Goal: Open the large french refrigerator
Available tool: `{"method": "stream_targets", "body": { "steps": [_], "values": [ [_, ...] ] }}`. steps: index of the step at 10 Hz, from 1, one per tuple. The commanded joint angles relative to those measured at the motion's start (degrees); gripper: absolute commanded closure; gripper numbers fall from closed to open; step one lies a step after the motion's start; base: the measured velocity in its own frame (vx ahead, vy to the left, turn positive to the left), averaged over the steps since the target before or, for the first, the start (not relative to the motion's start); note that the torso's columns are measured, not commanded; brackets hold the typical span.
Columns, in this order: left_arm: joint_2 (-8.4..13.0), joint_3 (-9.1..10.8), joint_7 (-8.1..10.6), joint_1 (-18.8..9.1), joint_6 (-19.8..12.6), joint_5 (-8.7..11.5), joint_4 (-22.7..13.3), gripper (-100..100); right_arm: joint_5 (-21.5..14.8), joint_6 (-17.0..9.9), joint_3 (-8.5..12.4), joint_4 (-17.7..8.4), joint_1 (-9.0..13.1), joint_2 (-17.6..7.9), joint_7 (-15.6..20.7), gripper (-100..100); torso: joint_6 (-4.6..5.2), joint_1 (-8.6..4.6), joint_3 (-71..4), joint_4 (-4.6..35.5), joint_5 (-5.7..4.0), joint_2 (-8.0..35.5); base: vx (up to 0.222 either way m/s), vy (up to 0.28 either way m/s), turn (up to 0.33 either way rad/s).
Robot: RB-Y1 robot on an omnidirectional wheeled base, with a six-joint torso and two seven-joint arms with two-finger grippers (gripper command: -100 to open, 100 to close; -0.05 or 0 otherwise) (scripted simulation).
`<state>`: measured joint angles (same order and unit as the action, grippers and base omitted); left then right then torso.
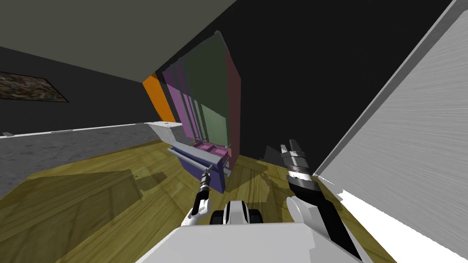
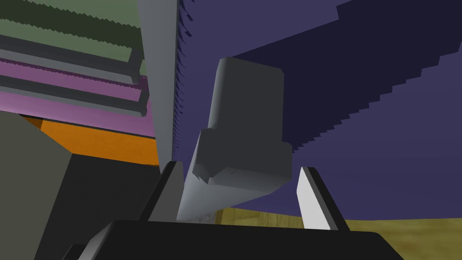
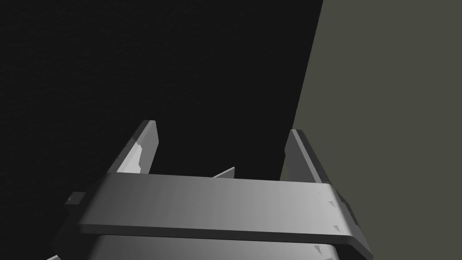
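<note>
The refrigerator [image 1: 215, 91] stands ahead, tall, with green, pink and red panels. Its bottom drawer [image 1: 204, 170] has a purple front and is pulled out, so the pink inside [image 1: 210, 148] shows. A grey bar handle [image 1: 194, 157] runs along the drawer's front. My left gripper [image 1: 205, 176] is at that handle. In the left wrist view the handle and its bracket [image 2: 243, 135] sit between the fingers of the left gripper [image 2: 240, 168], which stand wide open. My right gripper [image 1: 292, 148] is raised to the right of the fridge, open and empty [image 3: 223, 128].
The floor [image 1: 91, 196] is yellow-brown wood. A white low cabinet [image 1: 167, 130] and an orange panel [image 1: 157, 100] stand left of the fridge. A large grey slab [image 1: 411, 137] rises close on my right. Behind the fridge lies a black area.
</note>
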<state>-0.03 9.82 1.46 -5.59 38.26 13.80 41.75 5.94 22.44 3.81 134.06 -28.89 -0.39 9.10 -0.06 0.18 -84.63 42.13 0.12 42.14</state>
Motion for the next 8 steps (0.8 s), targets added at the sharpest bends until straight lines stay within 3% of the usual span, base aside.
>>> {"method": "stream_targets", "body": {
  "steps": [1,2,3,8],
  "values": [
    [0.2,-0.17,0.21,0.2,-0.2,-0.1,0.0,100,0.0,0.0,0.0,0.0,0.0,0.0,0.0,0,0.09,-0.19,-0.2,0.0,-0.07,-0.3,-0.126,0.039,0.028],
    [0.2,-0.29,0.36,0.3,-0.3,-0.1,0.0,100,0.0,0.0,0.0,0.0,0.0,0.0,0.0,0,0.06,-0.16,-0.1,0.0,-0.08,-0.1,-0.192,0.06,0.025],
    [0.7,0.2,-0.07,-2.1,-2.6,0.0,0.7,-100,0.0,0.0,0.0,0.0,0.0,0.0,0.0,0,0.05,-0.07,0.1,0.0,-0.01,0.2,-0.136,0.019,0.105],
    [1.6,0.96,-0.71,-6.2,-7.8,0.0,1.9,-100,0.0,0.0,0.0,0.0,0.0,0.0,0.0,0,0.1,-0.14,0.0,0.2,-0.12,0.1,-0.045,-0.04,0.057]
  ]
}}
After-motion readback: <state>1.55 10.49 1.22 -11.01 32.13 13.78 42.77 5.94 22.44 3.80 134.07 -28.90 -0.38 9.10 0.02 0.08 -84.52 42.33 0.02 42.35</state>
